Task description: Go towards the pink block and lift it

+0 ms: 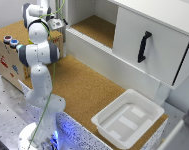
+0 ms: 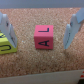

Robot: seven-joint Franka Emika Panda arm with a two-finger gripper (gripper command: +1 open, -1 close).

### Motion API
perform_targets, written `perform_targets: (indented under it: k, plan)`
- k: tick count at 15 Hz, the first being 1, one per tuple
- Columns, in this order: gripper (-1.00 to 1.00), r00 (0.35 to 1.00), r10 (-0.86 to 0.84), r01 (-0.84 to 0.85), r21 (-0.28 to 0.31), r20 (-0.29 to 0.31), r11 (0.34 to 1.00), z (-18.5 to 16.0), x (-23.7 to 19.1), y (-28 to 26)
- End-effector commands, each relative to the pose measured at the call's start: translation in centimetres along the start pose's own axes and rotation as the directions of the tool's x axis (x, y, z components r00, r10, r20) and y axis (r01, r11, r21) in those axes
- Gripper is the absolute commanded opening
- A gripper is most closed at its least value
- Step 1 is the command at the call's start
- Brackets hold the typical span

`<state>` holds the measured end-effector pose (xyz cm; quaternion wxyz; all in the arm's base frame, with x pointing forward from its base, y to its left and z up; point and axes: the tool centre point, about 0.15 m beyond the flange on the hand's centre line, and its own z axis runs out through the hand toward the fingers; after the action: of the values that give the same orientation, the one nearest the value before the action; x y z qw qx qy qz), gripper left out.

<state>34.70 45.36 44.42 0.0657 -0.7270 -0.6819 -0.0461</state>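
White bin (image 1: 128, 118) empty; pink block (image 2: 43, 38) on cork between fingers (image 2: 72, 30).

Pink block (image 2: 43, 37) with black letters; yellow block (image 2: 5, 43) likewise lettered; speckled tan cork desk (image 1: 84, 85); white bin (image 1: 128, 119); black handle (image 1: 143, 46)

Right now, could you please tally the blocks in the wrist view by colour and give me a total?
Pink block, lettered, on the cork between the open pincer fingers: 1
Yellow-green block, only partly in view at the picture's edge: 1
Total: 2 blocks
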Motion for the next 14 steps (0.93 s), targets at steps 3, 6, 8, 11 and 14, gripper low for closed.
perform_targets:
  k: [3, 6, 8, 11, 14]
  plan:
    - [1.0, 0.986, 0.016, -0.019, 0.016, 0.168, 1.0, 0.7, 4.5, 1.7]
    - [-1.0, 0.985, 0.032, -0.036, 0.022, 0.169, 0.999, 0.9, 4.2, 1.3]
    - [-1.0, 0.983, 0.023, -0.029, 0.027, 0.18, 0.999, 0.9, 4.0, 0.8]
    - [-1.0, 0.982, 0.011, -0.014, 0.015, 0.191, 1.0, 0.6, 3.7, 0.4]
    - [-1.0, 0.985, 0.031, -0.03, -0.009, 0.172, 1.0, 0.1, 3.6, 0.4]
